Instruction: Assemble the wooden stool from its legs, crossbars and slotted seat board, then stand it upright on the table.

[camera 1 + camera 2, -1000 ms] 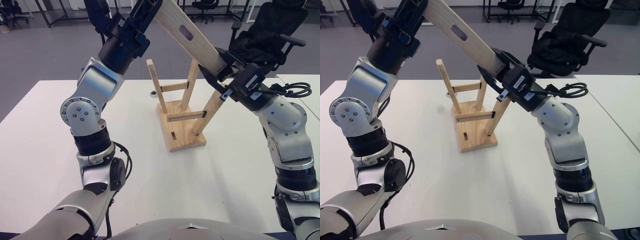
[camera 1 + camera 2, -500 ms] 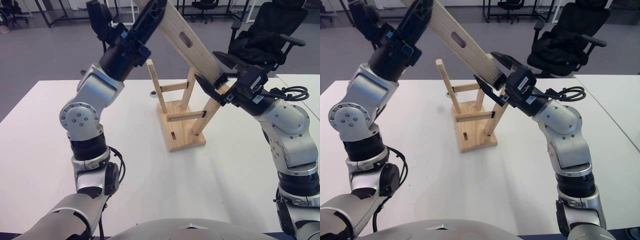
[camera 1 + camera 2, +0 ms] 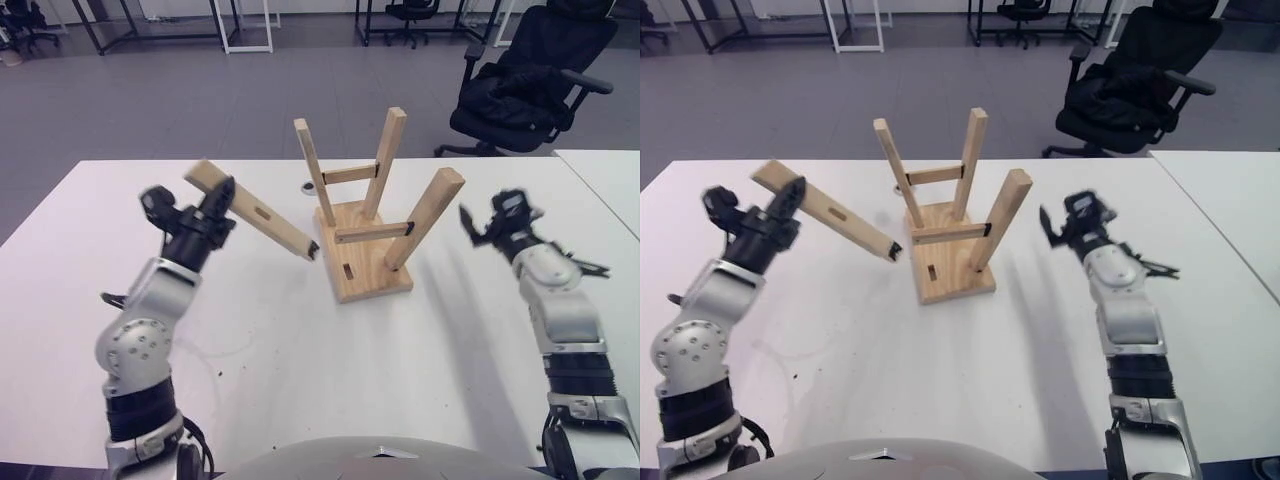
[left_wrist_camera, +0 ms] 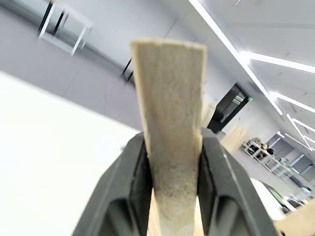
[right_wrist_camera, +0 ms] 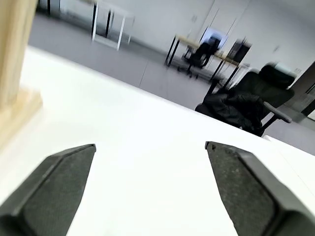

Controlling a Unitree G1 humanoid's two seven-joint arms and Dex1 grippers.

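While the left hand (image 3: 198,203) is clamping the loose slotted pale-wood leg (image 3: 262,215), that leg's long axis is slanting down toward the upturned pale-wood seat board (image 3: 368,280) on the white desk (image 3: 300,350); right hand (image 3: 489,216) is gaping wide, empty.

- one seat board (image 3: 372,283), lying flat on the bench
- three legs (image 3: 313,170) standing up out of that board
- two crossbars (image 3: 349,174) fixed to those legs
- one loose leg (image 3: 245,205), making four legs in all
- two grippers: the left gripper (image 4: 172,142) clamped on the loose leg, the right gripper (image 5: 150,145) with fingers apart
- one bench (image 3: 300,380)
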